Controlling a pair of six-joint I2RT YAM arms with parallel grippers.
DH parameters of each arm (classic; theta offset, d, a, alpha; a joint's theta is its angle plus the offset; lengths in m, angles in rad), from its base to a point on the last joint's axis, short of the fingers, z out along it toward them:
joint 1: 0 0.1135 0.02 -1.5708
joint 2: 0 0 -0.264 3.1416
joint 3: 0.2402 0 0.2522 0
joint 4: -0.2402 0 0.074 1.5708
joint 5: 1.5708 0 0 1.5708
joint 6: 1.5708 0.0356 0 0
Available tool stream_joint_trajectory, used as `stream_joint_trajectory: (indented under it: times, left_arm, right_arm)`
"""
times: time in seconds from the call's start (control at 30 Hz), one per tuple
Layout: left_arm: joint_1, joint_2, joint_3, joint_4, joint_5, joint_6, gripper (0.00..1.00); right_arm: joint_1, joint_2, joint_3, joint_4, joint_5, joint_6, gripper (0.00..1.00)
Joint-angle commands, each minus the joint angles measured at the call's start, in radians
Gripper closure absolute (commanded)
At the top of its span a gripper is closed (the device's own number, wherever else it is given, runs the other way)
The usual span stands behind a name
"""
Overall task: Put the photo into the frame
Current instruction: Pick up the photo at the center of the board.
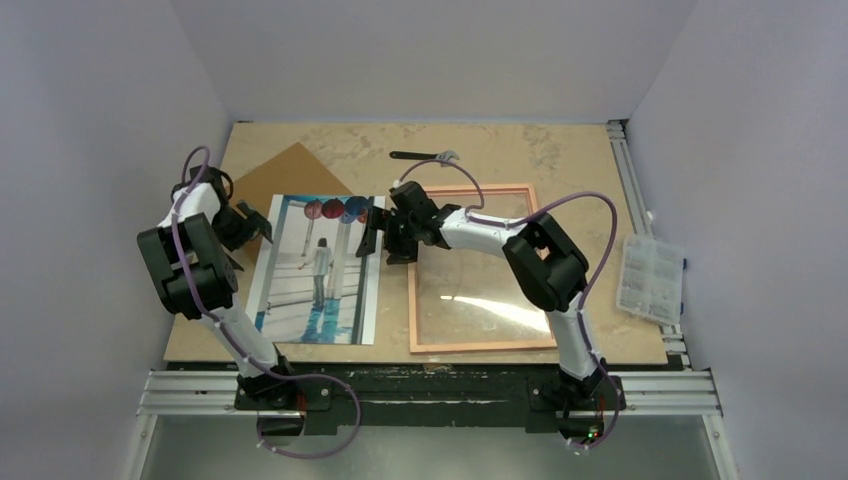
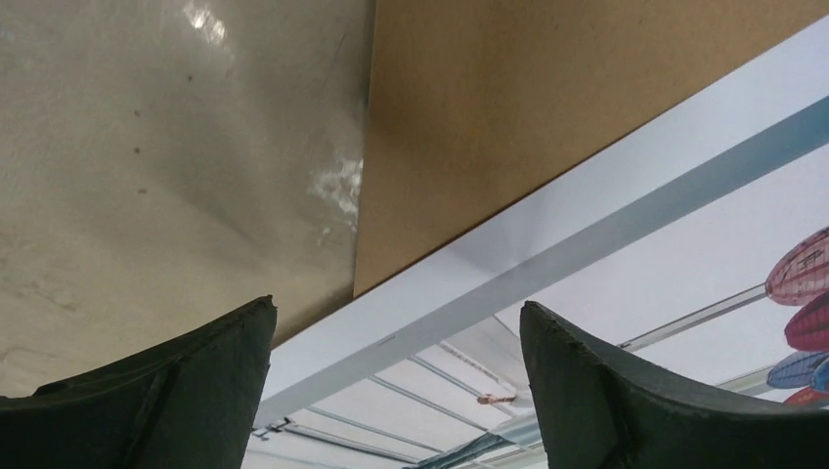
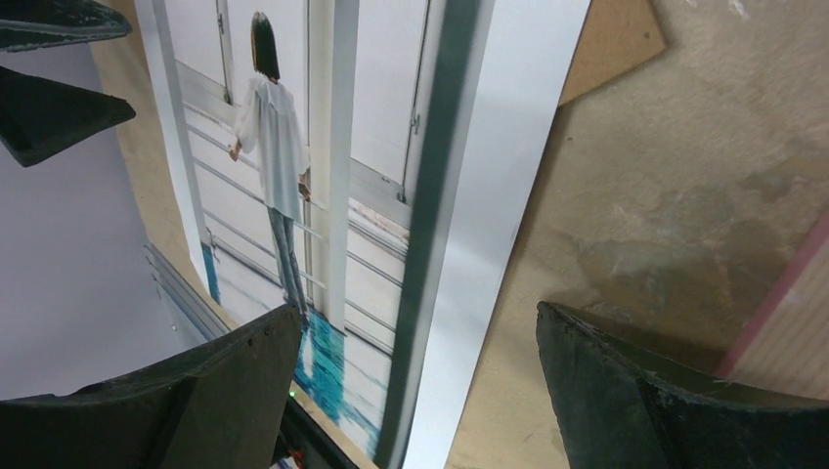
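Left tool [image 2: 396, 313] is being held spread, nothing pinched, over the left edge of the photo [image 1: 320, 270], which is being carried face up by the worktop [image 1: 560, 150]. Brown board [image 1: 290, 175] beside that tool is being partly covered by the photo. Right tool [image 1: 385, 240] is being held spread over the photo's right edge. Frame [image 1: 412, 300] is being carried flat just right of it, apart from the photo.

The left gripper [image 2: 398, 305] stands with its dark fingers [image 2: 176, 391] wide apart and nothing between them. Under the gap lies the photo [image 2: 635, 293], its white border crossing diagonally. Ahead of the fingers is a brown board [image 2: 547, 88]. Past the left finger is bare table [image 2: 147, 147]. Red and blue balls [image 2: 802, 278] show beyond the right finger.
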Motion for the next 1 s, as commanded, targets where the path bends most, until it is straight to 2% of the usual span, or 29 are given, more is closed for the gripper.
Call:
stream_joint_trajectory:
  times: [0.0,0.23,0.3,0.37,0.4,0.67,0.83,0.97]
  left_arm:
    - [0.012,0.054,0.087,-0.004,0.032,0.045,0.09]
    - [0.007,0.119,0.148,-0.059,0.076,0.064,0.12]
    - [0.001,0.117,0.155,-0.076,0.065,0.056,0.10]
    - [-0.007,0.089,0.144,-0.071,0.047,0.052,0.01]
    - [-0.012,0.083,0.140,-0.067,0.045,0.055,0.00]
    - [-0.043,0.144,0.183,-0.096,0.100,0.099,0.02]
    - [-0.087,0.178,0.236,-0.158,0.110,0.158,0.00]
    - [-0.132,0.230,0.297,-0.225,0.168,0.222,0.00]
  right_arm:
    - [0.003,0.038,0.066,-0.024,0.054,-0.019,0.11]
    - [0.005,0.113,0.145,-0.054,0.044,-0.017,0.11]
    - [0.004,0.121,0.151,-0.053,0.041,-0.015,0.11]
    - [0.004,0.121,0.153,-0.052,0.040,-0.013,0.11]
    - [0.005,0.120,0.155,-0.052,0.039,-0.013,0.11]
    - [0.005,0.132,0.156,-0.033,0.015,-0.008,0.11]
    - [0.005,0.116,0.109,0.076,-0.073,0.025,0.11]
    - [0.001,0.089,0.036,0.277,-0.171,0.111,0.12]
